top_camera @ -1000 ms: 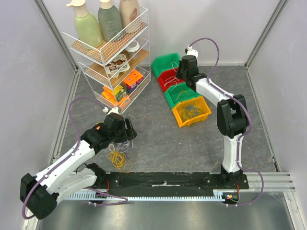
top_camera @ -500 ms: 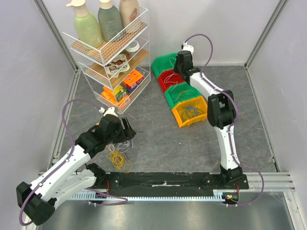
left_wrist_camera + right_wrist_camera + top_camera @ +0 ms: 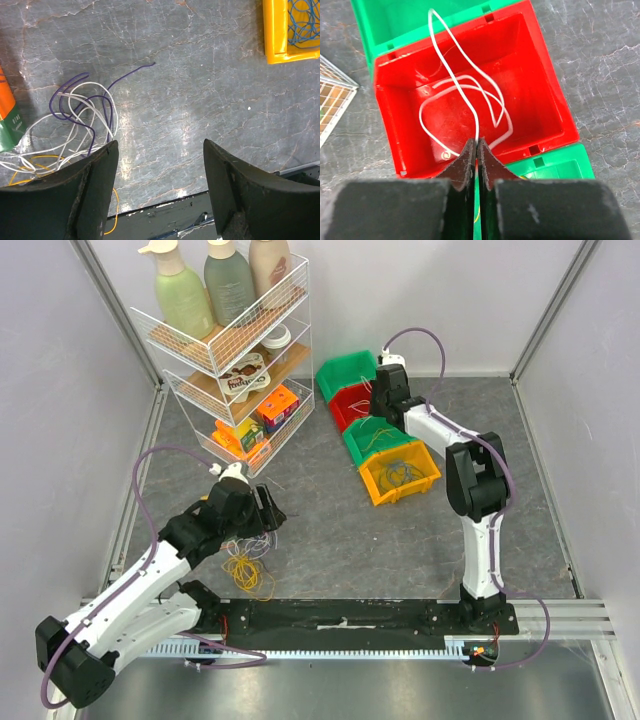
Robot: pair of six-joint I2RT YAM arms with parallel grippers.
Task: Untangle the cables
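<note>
Shiny plastic, dull stone look

The red bin (image 3: 545,80) and yellow bin (image 3: 275,30) are smooth, shiny plastic. The white cable (image 3: 476,125) has a smooth, glossy skin. The grey table (image 3: 200,75) looks dull and a bit rough, with crack-like lines. The wire rack (image 3: 240,340) is thin white wire, maybe metal, with brown wood-like shelves.

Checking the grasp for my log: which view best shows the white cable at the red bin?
Right wrist: the white cable loops inside the red bin and runs up into the shut right gripper. In top external the cable is visible but small; left wrist shows only other cables.
</note>
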